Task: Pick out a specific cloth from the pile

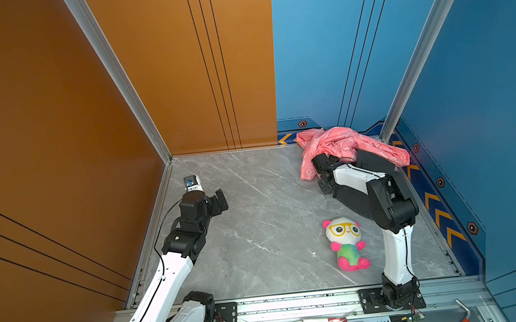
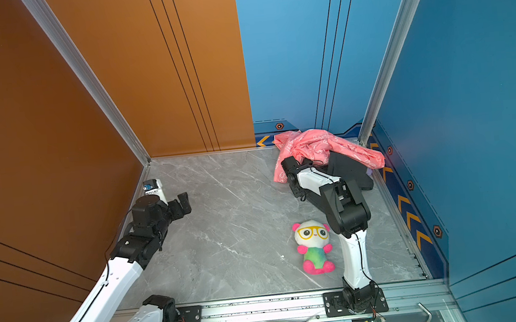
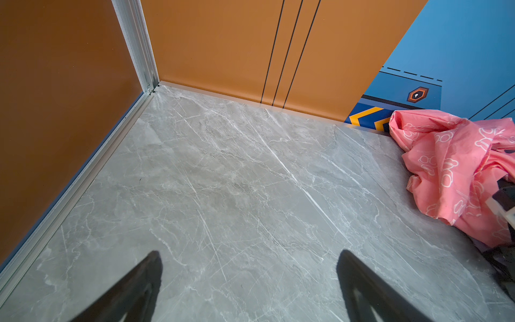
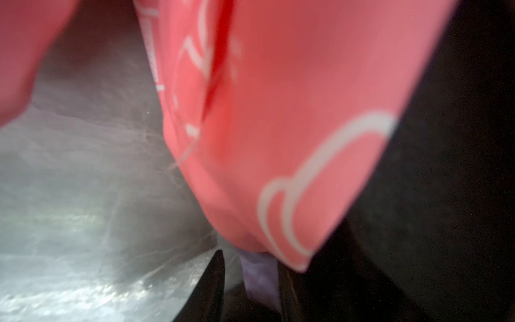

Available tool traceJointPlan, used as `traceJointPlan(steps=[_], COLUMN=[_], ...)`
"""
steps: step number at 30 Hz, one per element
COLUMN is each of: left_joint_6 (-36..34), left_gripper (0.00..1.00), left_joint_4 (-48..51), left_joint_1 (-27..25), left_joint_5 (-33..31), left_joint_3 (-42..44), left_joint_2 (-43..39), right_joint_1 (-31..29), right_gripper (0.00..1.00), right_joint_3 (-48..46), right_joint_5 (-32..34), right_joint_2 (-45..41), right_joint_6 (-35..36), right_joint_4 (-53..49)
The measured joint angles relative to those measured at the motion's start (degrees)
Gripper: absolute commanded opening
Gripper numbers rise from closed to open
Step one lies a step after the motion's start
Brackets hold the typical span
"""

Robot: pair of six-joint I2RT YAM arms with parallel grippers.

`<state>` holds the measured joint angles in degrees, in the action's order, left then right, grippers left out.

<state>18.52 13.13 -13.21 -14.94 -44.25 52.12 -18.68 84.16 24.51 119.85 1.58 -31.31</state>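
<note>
Grey marble table (image 1: 256, 220) | orange wall (image 1: 178, 79), blue wall (image 1: 320, 49) | pile (image 1: 342, 145) right of centre | left gripper (image 3: 249, 259) wide | right gripper (image 4: 249, 262) narrow, not yet pinching the cloth (image 4: 262, 278)

Cloth (image 4: 262, 278) mostly buried under pink garment (image 4: 278, 139); blurred sliver, perhaps between right gripper (image 4: 250, 263) jaws.

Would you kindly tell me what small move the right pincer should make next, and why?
I would probably close the right pincer on the lilac cloth. In the right wrist view a lilac fold lies between its fingers, under the pink cloth and beside the black garment, with a gap showing beside one finger, so the grip does not look firm yet.
</note>
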Motion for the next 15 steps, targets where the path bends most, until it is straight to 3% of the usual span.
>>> traceJointPlan(steps=[4,11,15], left_joint_6=[0.0,0.0,0.04], left_gripper=[0.98,0.98,0.98], left_joint_4=[0.0,0.0,0.0], left_joint_1=[0.0,0.0,0.0], left_joint_5=[0.0,0.0,0.0], left_joint_3=[0.0,0.26,0.55], left_joint_2=[0.0,-0.11,-0.31], right_joint_1=[0.07,0.76,0.85], right_gripper=[0.29,0.0,0.0], right_joint_3=[0.63,0.83,0.85], right_joint_5=[0.96,1.22,1.09], right_joint_2=[1.18,1.77,1.7], right_joint_6=[0.33,1.16,1.18], right_joint_4=[0.39,0.46,0.44])
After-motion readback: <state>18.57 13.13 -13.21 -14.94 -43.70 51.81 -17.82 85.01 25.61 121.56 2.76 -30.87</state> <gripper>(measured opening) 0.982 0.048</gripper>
